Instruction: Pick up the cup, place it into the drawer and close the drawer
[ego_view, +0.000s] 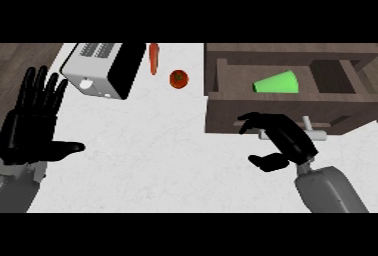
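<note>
The white tabletop (148, 150) fills most of the frame, with a strip of dark wood floor showing at the upper left. At the upper right stands the open brown drawer (284, 107), its front panel facing the lower edge of the frame and a pale handle (314, 131) sticking out from it. The toaster (103, 70), white and black, lies tilted at the upper left of the frame.

The left robot hand (33, 132) is at the left edge, open, with straight fingers pointing up and the thumb stretched to the right; it holds nothing. The right robot hand (284, 140) is at the lower right, just at the drawer front near the handle. Its fingers are curled, but I cannot tell if they grip the handle or only touch the panel.

The green cup (277, 82) lies on its side inside the drawer. A tomato (179, 78) sits between toaster and drawer, and a thin carrot (153, 58) lies near it, at the upper middle.
</note>
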